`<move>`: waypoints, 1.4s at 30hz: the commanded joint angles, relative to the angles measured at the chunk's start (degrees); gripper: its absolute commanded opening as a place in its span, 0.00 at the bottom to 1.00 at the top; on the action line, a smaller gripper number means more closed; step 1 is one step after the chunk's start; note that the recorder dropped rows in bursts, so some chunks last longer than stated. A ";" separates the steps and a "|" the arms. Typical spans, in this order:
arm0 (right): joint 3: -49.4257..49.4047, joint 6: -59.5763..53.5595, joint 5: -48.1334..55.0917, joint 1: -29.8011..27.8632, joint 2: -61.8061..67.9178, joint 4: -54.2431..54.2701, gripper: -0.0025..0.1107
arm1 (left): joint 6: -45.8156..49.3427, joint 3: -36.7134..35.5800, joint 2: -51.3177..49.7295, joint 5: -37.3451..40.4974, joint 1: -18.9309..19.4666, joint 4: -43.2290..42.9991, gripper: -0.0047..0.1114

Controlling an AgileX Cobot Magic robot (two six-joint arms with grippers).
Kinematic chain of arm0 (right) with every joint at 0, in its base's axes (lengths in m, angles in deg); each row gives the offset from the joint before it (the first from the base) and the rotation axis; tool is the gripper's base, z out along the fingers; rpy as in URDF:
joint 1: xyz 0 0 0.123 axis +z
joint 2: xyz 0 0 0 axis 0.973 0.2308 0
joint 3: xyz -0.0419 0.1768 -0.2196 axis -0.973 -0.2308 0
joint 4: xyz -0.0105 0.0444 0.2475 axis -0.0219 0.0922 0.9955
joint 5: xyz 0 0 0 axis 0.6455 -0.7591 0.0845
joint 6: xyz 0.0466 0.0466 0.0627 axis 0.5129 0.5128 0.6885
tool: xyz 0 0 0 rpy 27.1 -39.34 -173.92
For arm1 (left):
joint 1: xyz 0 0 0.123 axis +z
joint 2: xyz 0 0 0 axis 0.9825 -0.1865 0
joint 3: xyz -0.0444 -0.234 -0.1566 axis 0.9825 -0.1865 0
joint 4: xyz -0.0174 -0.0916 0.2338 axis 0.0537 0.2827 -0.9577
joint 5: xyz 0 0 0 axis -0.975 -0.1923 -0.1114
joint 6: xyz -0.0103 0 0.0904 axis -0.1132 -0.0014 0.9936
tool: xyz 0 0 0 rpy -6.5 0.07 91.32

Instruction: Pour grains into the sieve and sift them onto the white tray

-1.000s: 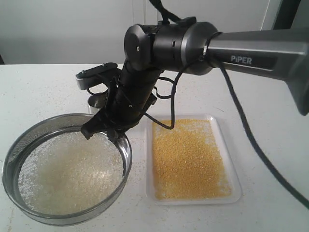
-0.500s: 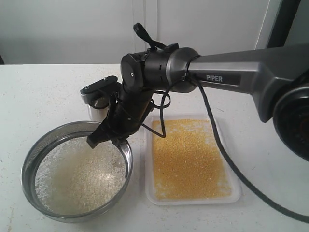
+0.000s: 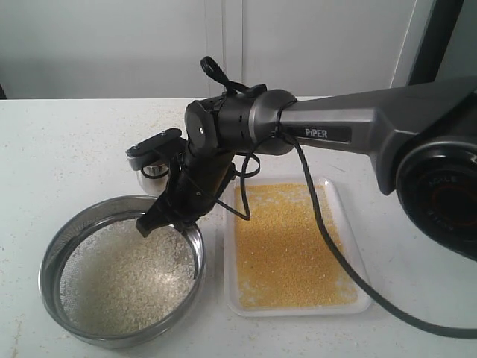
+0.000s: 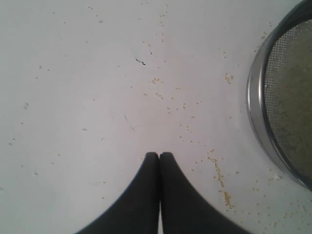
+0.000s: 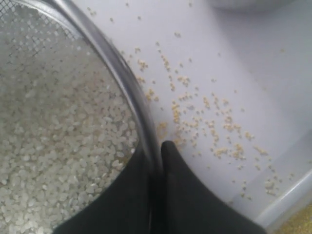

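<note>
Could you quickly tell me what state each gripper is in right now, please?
The left gripper is closed, holding nothing.
The right gripper is closed on the rim of the sieve.

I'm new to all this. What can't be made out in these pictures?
- Exterior view: the steel cup is mostly hidden behind the right arm; contents unseen.
- Left wrist view: the sieve is cut off by the picture edge.
- Right wrist view: the white tray shows only a blurred corner.
</note>
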 commanded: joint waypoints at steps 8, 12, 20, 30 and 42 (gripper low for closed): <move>0.53 0.13 -1.70 0.01 -0.11 0.09 0.35 | -0.07 -0.38 0.45 0.57 0.15 0.34 0.04; 0.53 0.47 -1.45 0.01 -1.43 0.09 0.41 | -0.07 -0.38 0.45 0.57 0.15 0.34 0.04; 0.53 1.69 -0.73 0.01 -6.18 0.22 0.39 | -0.07 -0.38 0.45 0.57 0.15 0.34 0.04; 0.17 3.13 6.22 0.01 -13.11 -2.82 0.02 | -0.07 -0.38 0.45 0.57 0.15 0.34 0.04; -7.59 3.36 8.69 -1.93 -20.51 -11.11 0.02 | -0.07 -0.38 0.45 0.57 0.15 0.34 0.04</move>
